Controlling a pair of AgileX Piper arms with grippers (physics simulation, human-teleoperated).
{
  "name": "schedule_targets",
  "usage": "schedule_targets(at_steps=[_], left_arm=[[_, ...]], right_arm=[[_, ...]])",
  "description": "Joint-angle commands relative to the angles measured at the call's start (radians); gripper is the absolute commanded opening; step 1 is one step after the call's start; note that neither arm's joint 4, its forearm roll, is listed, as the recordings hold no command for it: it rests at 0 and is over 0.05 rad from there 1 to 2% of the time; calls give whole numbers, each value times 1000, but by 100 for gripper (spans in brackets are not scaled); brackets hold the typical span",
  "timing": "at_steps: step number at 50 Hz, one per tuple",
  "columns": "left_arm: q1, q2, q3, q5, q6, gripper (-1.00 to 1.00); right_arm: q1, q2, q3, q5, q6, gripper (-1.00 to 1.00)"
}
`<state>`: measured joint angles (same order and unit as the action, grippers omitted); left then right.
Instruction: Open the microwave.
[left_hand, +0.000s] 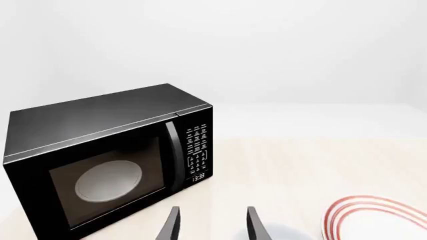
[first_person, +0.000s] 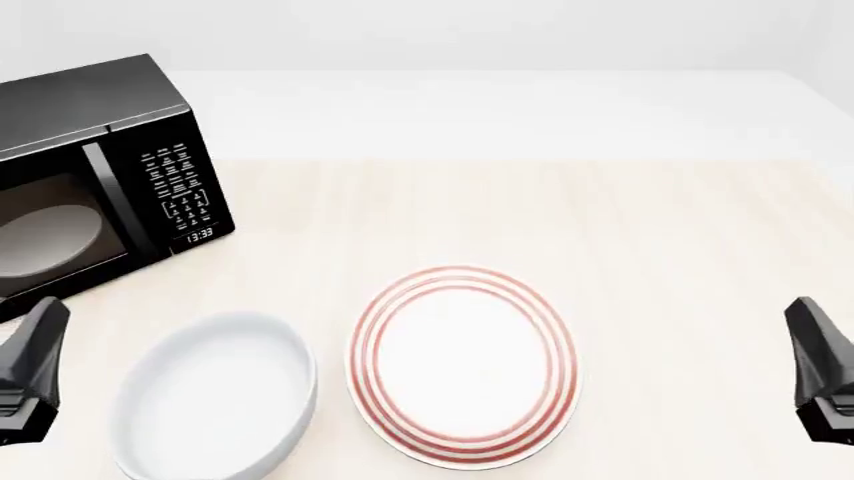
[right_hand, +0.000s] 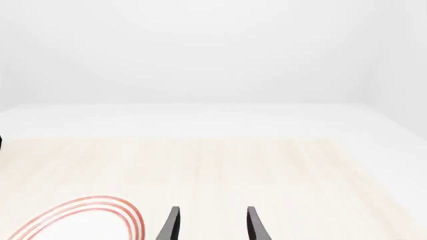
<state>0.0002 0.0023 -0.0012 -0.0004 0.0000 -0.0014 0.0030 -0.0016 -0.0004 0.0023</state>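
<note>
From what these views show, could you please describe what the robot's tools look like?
Both are matt black. The left tool and right tool each show two slim, flat fingers tapering to narrow tips, with greyish inner faces. From the front they appear as dark angular wedges. No cables or markings show.

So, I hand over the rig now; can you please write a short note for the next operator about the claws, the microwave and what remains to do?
Left claw: open, empty, low at the near left, facing the microwave.
Right claw: open, empty, at the near right, over bare table.
The large black boxy microwave stands at the far left of the light wooden table. Its dark glass door is closed; the vertical grey handle is untouched.
A white oval dish and a red-ringed white plate lie in front.
Done: nothing yet.
Left: take the handle, probably with the left claw, and pull the door open.
</note>
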Motion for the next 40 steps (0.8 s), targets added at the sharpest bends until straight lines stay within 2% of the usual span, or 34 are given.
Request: schedule_targets(at_steps=[1,10,13,15,18,22,23,24,26,34,35,36,40], left_arm=[[2,2,-1,1,0,100],[25,2,-4,7,16,100],[62,48,-9,-10,40,100],[54,51,-29,6,44,100],[68,128,-37,-61,51,100],[43,296,-53,-197,47,100],[43,300,-52,-202,47,100],[13,408,-49,-279,49,100],[20,473,-55,-329,39,100],[19,585,-112,-406,-22,100],[19,586,-112,-407,-22,100],[22,647,-117,-443,-14,100],[30,676,-127,-465,-27,100]], right_arm=[[-3,5,-3,-1,5,100],[-3,6,-3,-1,4,100],[-3,7,-3,-2,5,100],[-3,8,-2,-3,5,100],[-3,8,-2,-4,5,100],[-3,8,-2,-4,5,100],[-3,8,-2,-4,5,100],[-3,8,-2,-4,5,100],[-3,8,-2,-4,5,100],[-3,8,-2,-4,5,100],[-3,8,-2,-4,5,100],[-3,8,-2,-4,5,100],[-3,8,-3,-3,5,100]])
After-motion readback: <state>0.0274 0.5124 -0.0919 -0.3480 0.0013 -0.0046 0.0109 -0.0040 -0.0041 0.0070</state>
